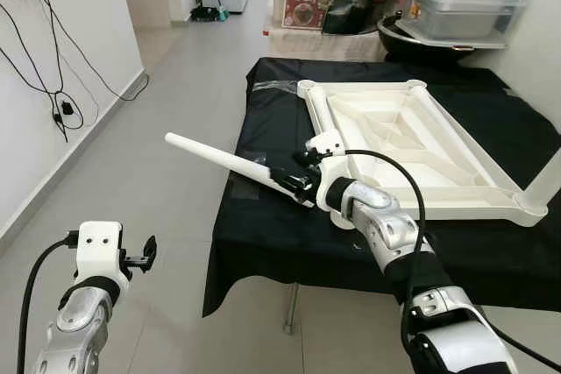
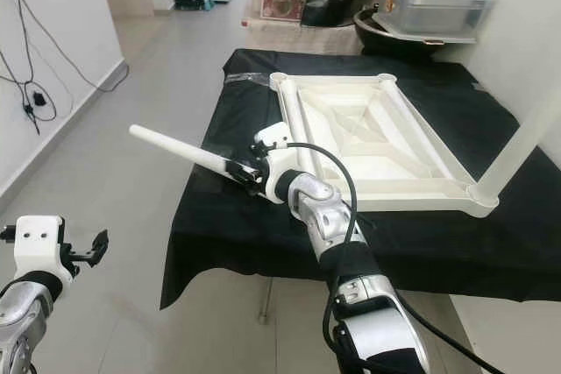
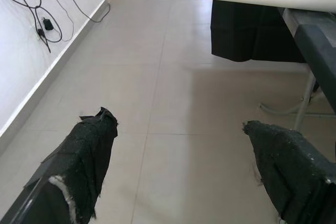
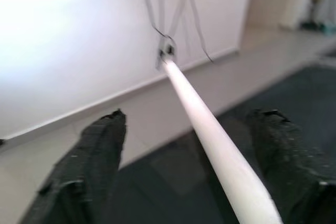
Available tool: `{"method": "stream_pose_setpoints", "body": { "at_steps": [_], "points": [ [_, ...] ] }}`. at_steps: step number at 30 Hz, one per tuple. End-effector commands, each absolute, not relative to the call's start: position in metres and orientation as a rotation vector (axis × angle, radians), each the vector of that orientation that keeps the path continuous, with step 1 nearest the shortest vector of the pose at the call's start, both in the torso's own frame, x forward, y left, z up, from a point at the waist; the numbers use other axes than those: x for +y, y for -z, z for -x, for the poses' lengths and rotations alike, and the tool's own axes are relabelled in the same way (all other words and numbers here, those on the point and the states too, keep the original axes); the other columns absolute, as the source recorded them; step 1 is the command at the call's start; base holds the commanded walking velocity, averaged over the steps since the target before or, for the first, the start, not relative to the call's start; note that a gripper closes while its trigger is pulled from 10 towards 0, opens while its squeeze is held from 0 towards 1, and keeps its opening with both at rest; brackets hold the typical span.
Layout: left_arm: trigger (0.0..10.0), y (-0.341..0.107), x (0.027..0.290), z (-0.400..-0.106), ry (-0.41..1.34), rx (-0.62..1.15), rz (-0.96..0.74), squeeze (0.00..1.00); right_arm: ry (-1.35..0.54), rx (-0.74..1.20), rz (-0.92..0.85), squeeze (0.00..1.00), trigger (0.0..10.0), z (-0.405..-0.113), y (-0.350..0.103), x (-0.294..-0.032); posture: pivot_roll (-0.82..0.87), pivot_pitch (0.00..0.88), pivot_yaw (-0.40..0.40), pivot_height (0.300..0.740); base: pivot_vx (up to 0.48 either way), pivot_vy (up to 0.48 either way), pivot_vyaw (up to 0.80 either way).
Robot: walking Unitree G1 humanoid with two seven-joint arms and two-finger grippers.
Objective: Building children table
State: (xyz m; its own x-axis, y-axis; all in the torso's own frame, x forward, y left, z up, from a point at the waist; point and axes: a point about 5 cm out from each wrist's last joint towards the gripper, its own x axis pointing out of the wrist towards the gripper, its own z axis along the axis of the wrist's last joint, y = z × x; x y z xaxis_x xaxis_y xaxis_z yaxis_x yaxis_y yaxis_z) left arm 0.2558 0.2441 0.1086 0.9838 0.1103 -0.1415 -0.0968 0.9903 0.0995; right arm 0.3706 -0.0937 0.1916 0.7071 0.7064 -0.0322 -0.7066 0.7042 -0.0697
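Note:
A white tapered table leg [image 1: 219, 157] points left, its thin end sticking out past the left edge of the black-covered table [image 1: 280, 238]. My right gripper [image 1: 298, 183] is at the leg's thick end. In the right wrist view the leg [image 4: 210, 140] runs between two fingers [image 4: 97, 156] that stand wide apart, nearer to one of them. The white tabletop [image 1: 421, 201] lies upside down on the cloth, with another leg [image 1: 545, 183] upright at its near right corner. My left gripper [image 1: 149, 253] hangs high over the floor, open and empty.
Stacked boxes, a black pan and a lidded container [image 1: 456, 6] stand behind the table. Cables [image 1: 61, 102] hang on the white wall at left. Open tiled floor [image 1: 166, 85] stretches to the left of the table. A metal table leg [image 3: 304, 103] is near the left gripper.

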Motion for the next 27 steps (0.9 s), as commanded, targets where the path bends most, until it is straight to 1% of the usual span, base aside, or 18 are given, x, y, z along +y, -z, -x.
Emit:
{"method": "stream_pose_setpoints", "body": {
  "at_steps": [1, 6, 7, 8, 9, 10, 11, 12, 13, 15, 16, 17, 20, 21, 22, 23, 27],
  "points": [
    [10.0, -0.110, 0.248, -0.255, -0.111, 0.144, -0.099, 0.00, -0.857, -0.059, 0.121, 1.00, 10.0, -0.369, -0.203, -0.089, 0.12, 0.000, -0.058, 0.740, 0.000, 0.000, 0.00],
    [10.0, -0.110, 0.247, -0.254, -0.111, 0.142, -0.096, 0.00, -0.844, -0.060, 0.153, 1.00, 10.0, -0.373, -0.206, -0.091, 0.13, 0.000, -0.066, 0.740, 0.000, 0.000, 0.00],
    [10.0, -0.110, 0.246, -0.253, -0.111, 0.138, -0.092, 0.00, -0.797, -0.062, 0.143, 1.00, 10.0, -0.377, -0.208, -0.092, 0.13, 0.000, -0.073, 0.740, 0.000, 0.000, 0.00],
    [10.0, -0.110, 0.246, -0.253, -0.111, 0.138, -0.092, 0.00, -0.797, -0.062, 0.143, 1.00, 10.0, -0.377, -0.208, -0.092, 0.13, 0.000, -0.073, 0.740, 0.000, 0.000, 0.00],
    [10.0, -0.113, 0.244, -0.251, -0.112, 0.115, -0.070, 0.00, -0.624, -0.019, 0.135, 1.00, 10.0, -0.384, -0.204, -0.095, 0.13, 0.000, -0.072, 0.740, 0.000, 0.000, 0.00],
    [10.0, -0.113, 0.244, -0.251, -0.112, 0.115, -0.070, 0.00, -0.624, -0.019, 0.135, 1.00, 10.0, -0.384, -0.204, -0.095, 0.13, 0.000, -0.072, 0.740, 0.000, 0.000, 0.00],
    [10.0, -0.115, 0.242, -0.251, -0.111, 0.103, -0.064, 0.00, -0.549, 0.026, 0.149, 0.87, 10.0, -0.385, -0.198, -0.096, 0.13, 0.000, -0.068, 0.740, 0.000, 0.000, 0.00],
    [10.0, -0.116, 0.241, -0.251, -0.110, 0.090, -0.061, 0.00, -0.508, 0.069, 0.147, 0.00, 10.0, -0.385, -0.191, -0.096, 0.13, 0.000, -0.067, 0.740, 0.000, 0.000, 0.00],
    [10.0, -0.119, 0.240, -0.252, -0.110, 0.076, -0.057, 0.00, -0.456, 0.081, 0.133, 0.00, 10.0, -0.382, -0.186, -0.096, 0.13, 0.000, -0.061, 0.740, 0.000, 0.000, 0.00],
    [10.0, -0.121, 0.240, -0.252, -0.110, 0.068, -0.054, 0.00, -0.425, 0.083, 0.120, 0.00, 10.0, -0.381, -0.183, -0.096, 0.13, 0.000, -0.061, 0.740, 0.000, 0.000, 0.00],
    [10.0, -0.121, 0.240, -0.252, -0.110, 0.068, -0.054, 0.00, -0.425, 0.083, 0.120, 0.00, 10.0, -0.381, -0.183, -0.096, 0.13, 0.000, -0.061, 0.740, 0.000, 0.000, 0.00],
    [10.0, -0.125, 0.239, -0.255, -0.113, 0.048, -0.043, 0.00, -0.430, 0.097, 0.054, 0.00, 10.0, -0.375, -0.178, -0.095, 0.12, 0.000, -0.054, 0.740, 0.000, 0.000, 0.00],
    [10.0, -0.125, 0.239, -0.255, -0.113, 0.048, -0.043, 0.00, -0.430, 0.097, 0.054, 0.00, 10.0, -0.375, -0.178, -0.095, 0.12, 0.000, -0.054, 0.740, 0.000, 0.000, 0.00],
    [10.0, -0.129, 0.237, -0.258, -0.114, 0.027, -0.035, 0.00, -0.454, 0.084, -0.005, 0.00, 10.0, -0.368, -0.176, -0.091, 0.12, 0.000, -0.048, 0.740, 0.000, 0.000, 0.00],
    [10.0, -0.129, 0.237, -0.258, -0.114, 0.027, -0.035, 0.00, -0.454, 0.084, -0.005, 0.00, 10.0, -0.368, -0.176, -0.091, 0.12, 0.000, -0.048, 0.740, 0.000, 0.000, 0.00],
    [10.0, -0.135, 0.234, -0.261, -0.115, 0.002, -0.023, 0.00, -0.474, 0.068, -0.050, 0.00, 10.0, -0.362, -0.176, -0.088, 0.11, 0.000, -0.044, 0.740, 0.289, 0.000, 0.00],
    [10.0, -0.142, 0.231, -0.266, -0.126, -0.028, 0.001, 0.00, -0.468, 0.010, -0.034, 0.00, 10.0, -0.357, -0.179, -0.084, 0.12, 0.000, -0.046, 0.740, 0.362, 0.000, 0.80]
  ]
}}
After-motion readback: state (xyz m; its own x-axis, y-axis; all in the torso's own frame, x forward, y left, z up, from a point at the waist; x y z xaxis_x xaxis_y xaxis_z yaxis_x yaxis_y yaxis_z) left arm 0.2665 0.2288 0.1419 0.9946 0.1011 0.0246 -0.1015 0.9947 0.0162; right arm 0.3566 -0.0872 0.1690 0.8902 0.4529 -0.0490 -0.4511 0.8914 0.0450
